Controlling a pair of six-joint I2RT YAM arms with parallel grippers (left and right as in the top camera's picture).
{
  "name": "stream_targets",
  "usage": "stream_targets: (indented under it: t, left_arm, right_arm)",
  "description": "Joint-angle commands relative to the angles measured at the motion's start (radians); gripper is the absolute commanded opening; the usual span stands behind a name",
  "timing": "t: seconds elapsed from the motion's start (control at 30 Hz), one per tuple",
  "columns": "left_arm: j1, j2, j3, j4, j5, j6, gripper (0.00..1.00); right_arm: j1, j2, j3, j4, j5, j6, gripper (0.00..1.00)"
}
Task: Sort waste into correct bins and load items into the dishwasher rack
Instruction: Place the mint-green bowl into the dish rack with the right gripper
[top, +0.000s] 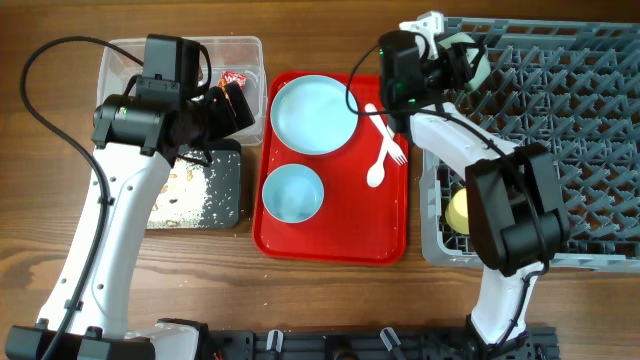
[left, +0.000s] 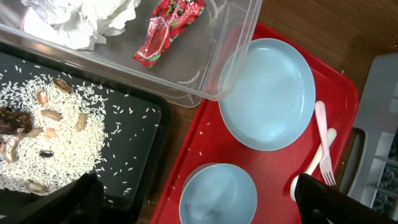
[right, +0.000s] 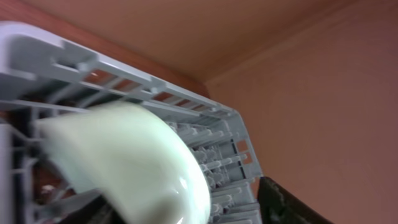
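Wooden tabletop (top: 330, 300), overhead: the large square grey plastic pegged rack (top: 560, 120) holds a small yellow cup (top: 458, 210). The right gripper (top: 455, 62) is at its far-left corner, beside a pale green bowl (top: 478, 60).

Left wrist: the left gripper (left: 196, 182) is spread wide and empty beside the red serving tray (left: 273, 168), which holds a pale blue round plate (left: 267, 93) and a pale blue bowl (left: 217, 196).

Right wrist: the pale green bowl is blurred against the rack, and I cannot tell whether the fingers grip it.

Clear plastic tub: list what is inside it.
A crumpled white tissue and a red snack wrapper lie in the clear tub. The left arm covers most of it overhead; the wrist view cuts off the rest.
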Motion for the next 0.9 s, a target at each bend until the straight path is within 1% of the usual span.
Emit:
stream_targets:
  t: [0.0,0.1,0.17,0.33,0.4,0.5,0.53,0.6,0.67,0.73,0.8,0.87]
  left_arm:
    - [0.003,-0.013,0.01,0.002,-0.006,0.001,1.0]
    - [0.003,-0.013,0.01,0.002,-0.006,0.001,1.0]
    - [0.003,-0.013,0.01,0.002,-0.006,0.001,1.0]
    - [0.003,-0.013,0.01,0.002,-0.006,0.001,1.0]
    - [0.003,-0.013,0.01,0.002,-0.006,0.001,1.0]
    - [0.003,-0.013,0.01,0.002,-0.006,0.001,1.0]
    - [0.003,-0.013,0.01,0.002,-0.006,0.001,1.0]
    - [0.003,-0.013,0.01,0.002,-0.006,0.001,1.0]
    - [0.003,-0.013,0.01,0.002,-0.006,0.001,1.0]
    - [0.003,-0.013,0.01,0.002,-0.006,0.001,1.0]
    - [0.003,-0.013,0.01,0.002,-0.006,0.001,1.0]
    - [0.003,-0.013,0.01,0.002,-0.006,0.001,1.0]
  right_arm:
    - [0.04,0.019,0.005,0.031,0.03,0.002,0.77]
    - [0.064,0.01,0.005,0.051,0.03,0.002,0.84]
    - [0.079,-0.003,0.005,0.061,0.029,0.002,0.87]
    - [0.124,-0.066,0.005,0.054,-0.011,0.006,0.88]
    - [0.147,-0.099,0.005,0.003,-0.067,0.043,0.88]
    - [0.179,-0.152,0.005,-0.189,-0.197,0.202,0.88]
    - [0.186,-0.175,0.005,-0.289,-0.265,0.298,0.88]
    - [0.192,-0.215,0.005,-0.447,-0.412,0.437,0.88]
    - [0.199,-0.263,0.005,-0.593,-0.641,0.551,0.88]
    - [0.2,-0.304,0.005,-0.69,-0.881,0.637,0.88]
    - [0.2,-0.332,0.005,-0.763,-1.125,0.723,0.95]
    - [0.201,-0.332,0.004,-0.812,-1.331,0.846,0.95]
